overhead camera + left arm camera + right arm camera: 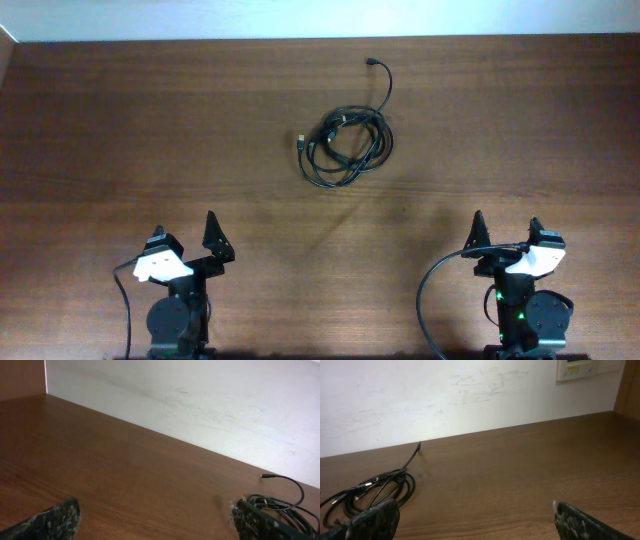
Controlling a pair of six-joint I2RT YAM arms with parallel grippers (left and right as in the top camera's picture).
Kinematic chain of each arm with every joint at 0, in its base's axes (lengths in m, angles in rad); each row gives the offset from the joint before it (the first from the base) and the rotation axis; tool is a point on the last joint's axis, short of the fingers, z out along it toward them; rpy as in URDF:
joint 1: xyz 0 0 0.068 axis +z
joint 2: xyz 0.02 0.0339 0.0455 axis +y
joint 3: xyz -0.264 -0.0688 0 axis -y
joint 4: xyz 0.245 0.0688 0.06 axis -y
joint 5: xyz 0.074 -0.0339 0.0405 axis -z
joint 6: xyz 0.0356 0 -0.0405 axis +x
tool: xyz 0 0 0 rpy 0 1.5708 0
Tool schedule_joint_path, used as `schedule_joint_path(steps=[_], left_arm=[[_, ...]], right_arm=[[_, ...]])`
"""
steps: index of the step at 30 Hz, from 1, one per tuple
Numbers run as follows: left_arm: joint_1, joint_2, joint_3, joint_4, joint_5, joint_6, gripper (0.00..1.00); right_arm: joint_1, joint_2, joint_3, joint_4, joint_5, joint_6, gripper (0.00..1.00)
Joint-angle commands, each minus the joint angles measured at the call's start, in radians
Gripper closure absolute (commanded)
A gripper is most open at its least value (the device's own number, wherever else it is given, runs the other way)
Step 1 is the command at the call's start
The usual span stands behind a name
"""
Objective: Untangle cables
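Cables [345, 148] are seen bundled in a loose coil on the tabletop [120, 130], toward its far side and a little right of centre, well apart from both arms. The left fingers [213, 228] and the right fingers [477, 228] are spread wide, with nothing held. The cords are judged light, limp and thin, so the whole coil is likely to be dragged when one strand is pulled. A hold is best taken on the loose end [383, 85] trailing beyond the coil, while the coil itself is pinned.
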Motion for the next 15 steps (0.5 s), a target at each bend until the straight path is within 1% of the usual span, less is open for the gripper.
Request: schedule_joint_path(steps=[1, 15], left_arm=[[0.006, -0.008, -0.005, -0.003, 0.011, 0.012, 0.01], [0.006, -0.008, -0.005, -0.003, 0.011, 0.012, 0.01]], right_arm=[[-0.006, -0.005, -0.007, -0.005, -0.005, 0.005, 0.02], [-0.006, -0.005, -0.007, -0.005, -0.005, 0.005, 0.02]])
